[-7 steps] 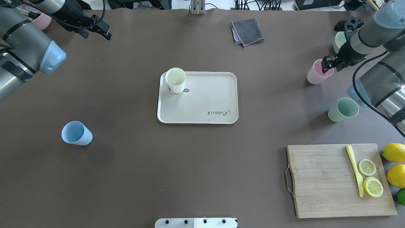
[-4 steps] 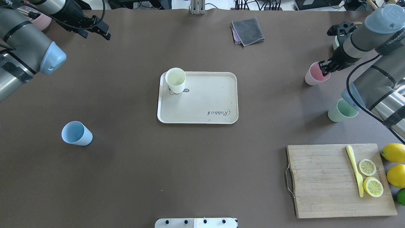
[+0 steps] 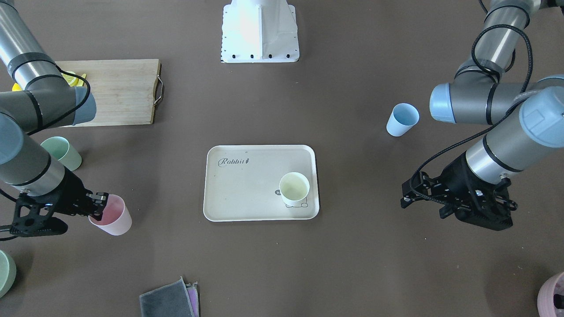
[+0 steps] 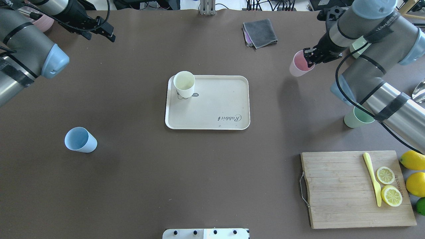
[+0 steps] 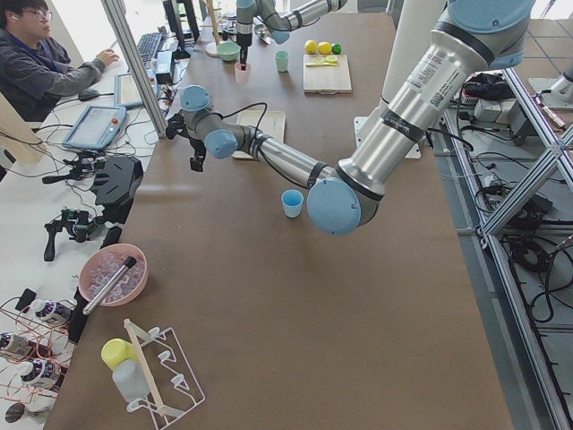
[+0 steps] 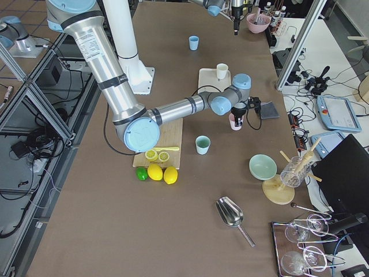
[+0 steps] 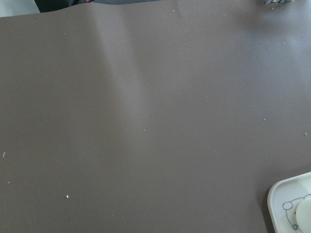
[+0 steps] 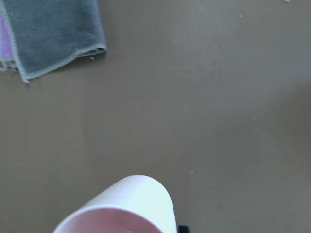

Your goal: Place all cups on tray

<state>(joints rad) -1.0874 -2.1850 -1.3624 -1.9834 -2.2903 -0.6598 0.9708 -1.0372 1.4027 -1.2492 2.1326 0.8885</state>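
My right gripper (image 4: 310,58) is shut on the rim of the pink cup (image 4: 299,65) and holds it tilted above the table, right of the tray's far end; the cup also shows in the right wrist view (image 8: 127,206) and the front view (image 3: 113,216). The pale yellow cup (image 4: 184,83) stands on the cream tray (image 4: 219,108) at its far left corner. The light blue cup (image 4: 79,140) stands on the table at the left. The mint green cup (image 4: 356,119) stands at the right, partly behind my right arm. My left gripper (image 4: 102,35) is open and empty at the far left.
A grey cloth (image 4: 260,32) lies far behind the tray. A wooden cutting board (image 4: 338,189) with lemon slices and a yellow knife sits near right, whole lemons beside it. A green round object (image 4: 358,45) is behind my right arm. A mauve pot (image 4: 44,22) is far left.
My right gripper closed on the pink cup's rim, lifted it and carried it left and farther away, toward the tray. The left arm and the other cups have not moved.
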